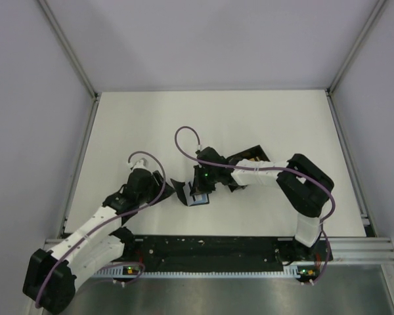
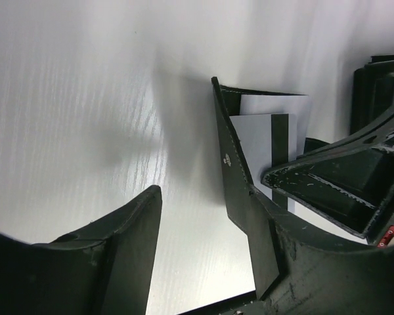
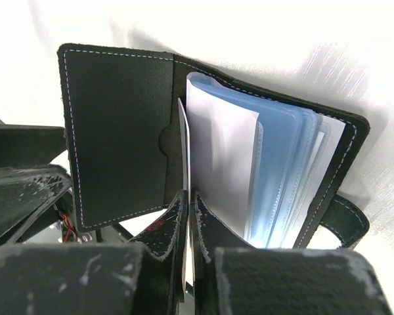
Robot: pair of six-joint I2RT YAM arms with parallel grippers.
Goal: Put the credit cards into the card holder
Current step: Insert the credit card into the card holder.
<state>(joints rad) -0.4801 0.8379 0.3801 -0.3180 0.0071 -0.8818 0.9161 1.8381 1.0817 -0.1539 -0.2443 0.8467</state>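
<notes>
Right wrist | right pincer (image 3: 187,197) pinching credit card (image 3: 183,141) at open card holder (image 3: 118,131) | left pincer (image 2: 200,197) spread beside holder

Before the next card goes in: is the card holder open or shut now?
Open: the card holder is spread wide, and its blue sleeves are fanned out.
</notes>
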